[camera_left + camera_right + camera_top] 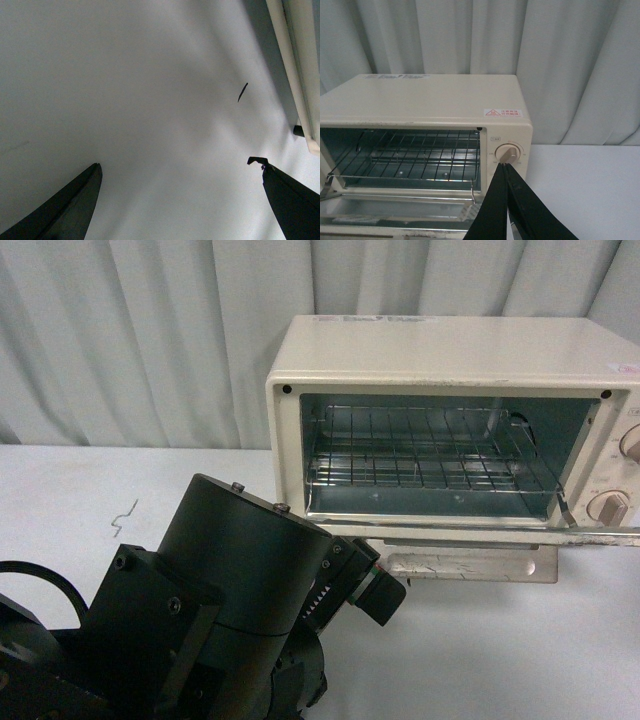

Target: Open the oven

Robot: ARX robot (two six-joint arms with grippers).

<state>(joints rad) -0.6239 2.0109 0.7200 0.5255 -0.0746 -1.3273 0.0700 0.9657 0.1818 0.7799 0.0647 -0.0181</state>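
The small cream-white boxy toaster oven [450, 360] stands right of centre on the white tabletop [480, 660], its glass door [395, 210] already dropped flat, wire rack [430, 455] exposed: I judge the opening done. My left jaws gape wide above bare tabletop, holding nothing; my right jaws are closed together, empty, tips just before the round beige knob [508, 154]

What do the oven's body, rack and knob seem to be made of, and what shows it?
Oven body: probably painted sheet metal; flat cream panels with a soft, even sheen.
Rack: metal wire, likely chromed; thin bright rods that glint.
Knob: probably plastic; beige, smooth, dull surface, though the look leaves that open.
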